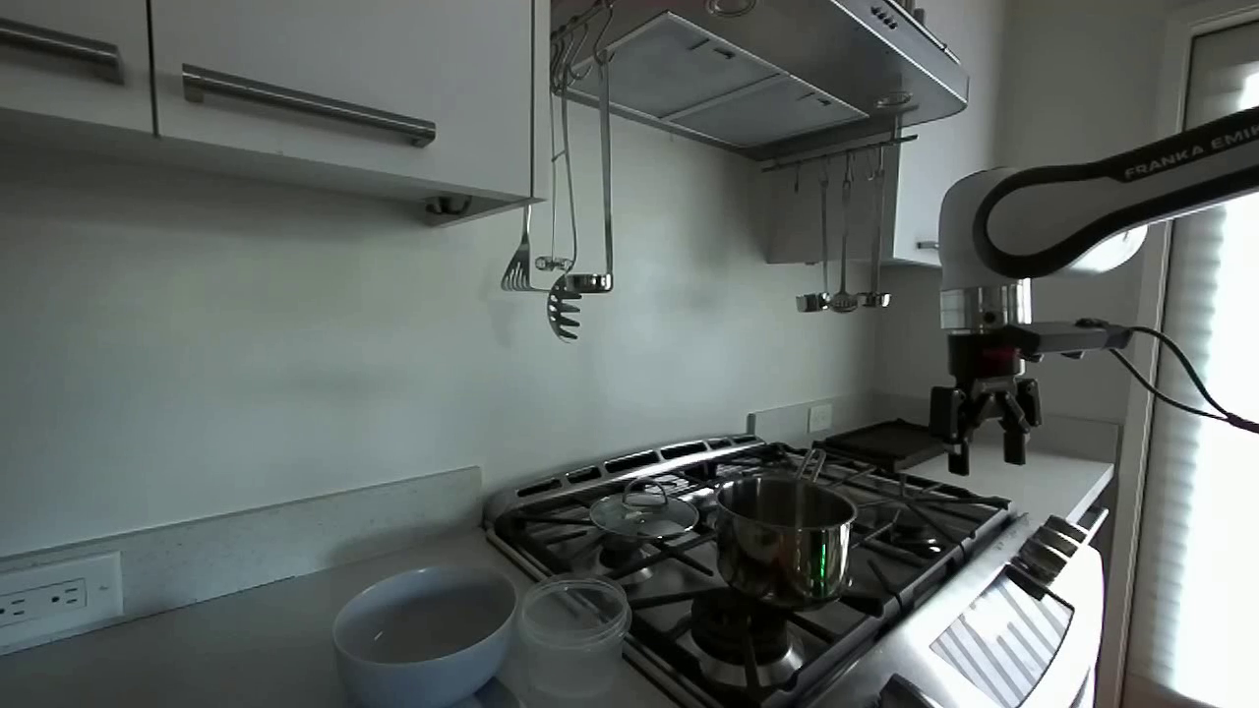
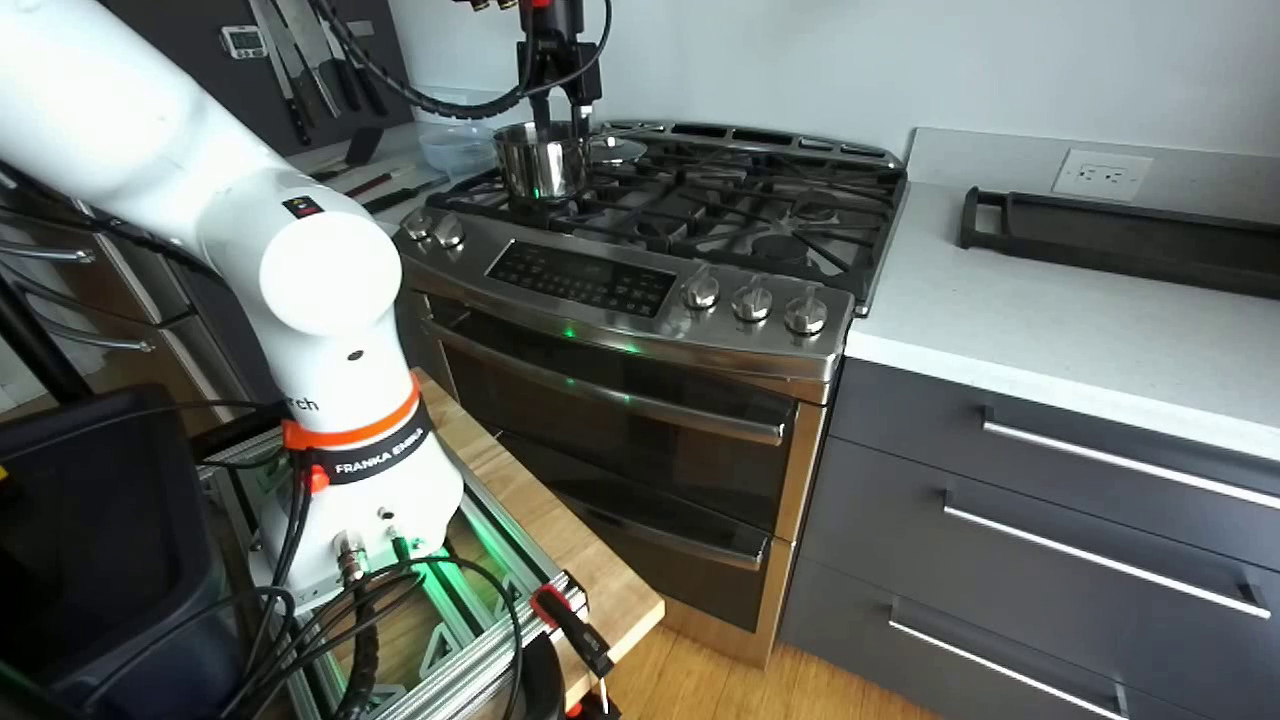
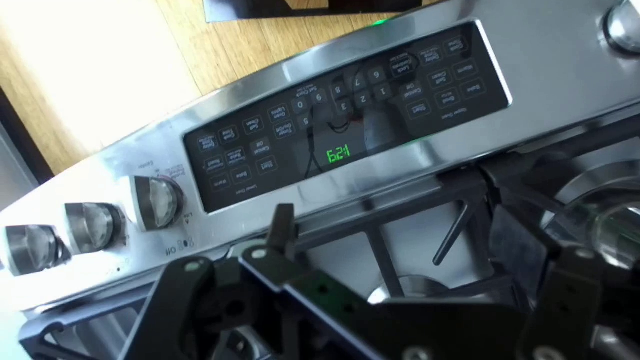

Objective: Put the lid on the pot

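Observation:
The round glass-and-silver lid [image 1: 644, 517] lies on the back burner grate behind the pot, its loop handle up. It also shows partly behind the pot in an exterior view [image 2: 617, 150]. The stainless-steel pot [image 1: 785, 551] stands upright and uncovered on a front burner. The pot also shows in an exterior view [image 2: 540, 168]. A shiny round shape at the wrist view's right edge seems to be the pot [image 3: 620, 235]. My gripper [image 1: 987, 460] is open and empty, above the stove's front part, apart from pot and lid. Its spread fingers show in the wrist view [image 3: 404, 235].
A white bowl [image 1: 423, 634] and a translucent container [image 1: 573, 634] stand on the counter beside the stove. A black griddle tray [image 2: 1130, 238] lies on the opposite counter. The range hood [image 1: 767, 69] and hanging utensils [image 1: 844, 246] are overhead. Stove knobs [image 3: 155, 202] line the front.

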Tool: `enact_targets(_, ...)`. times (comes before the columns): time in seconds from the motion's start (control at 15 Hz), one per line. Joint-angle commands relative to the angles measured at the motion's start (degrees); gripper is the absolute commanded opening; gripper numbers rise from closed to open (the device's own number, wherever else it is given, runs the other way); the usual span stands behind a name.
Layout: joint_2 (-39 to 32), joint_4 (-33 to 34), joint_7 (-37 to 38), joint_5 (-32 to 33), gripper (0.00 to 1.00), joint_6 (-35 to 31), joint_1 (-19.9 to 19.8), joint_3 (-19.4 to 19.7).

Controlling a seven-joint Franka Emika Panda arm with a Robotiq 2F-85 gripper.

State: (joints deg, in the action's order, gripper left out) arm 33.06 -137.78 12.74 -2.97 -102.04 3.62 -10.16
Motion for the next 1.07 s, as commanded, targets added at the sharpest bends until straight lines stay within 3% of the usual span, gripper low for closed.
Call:
enact_targets(0.0,-5.25,4.34,-7.69,4.34,1.0,-5.64,0.77,1.2)
enact_targets(0.2,-11.15,8.55,-15.63,4.17,1.0,-14.69,2.05,2.76)
enact_targets(0.53,-21.3,15.83,-29.13,-4.0,1.0,-25.82,6.18,4.75)
enact_targets(1.0,-31.99,26.89,-44.38,-8.76,1.0,-23.32,9.98,1.31)
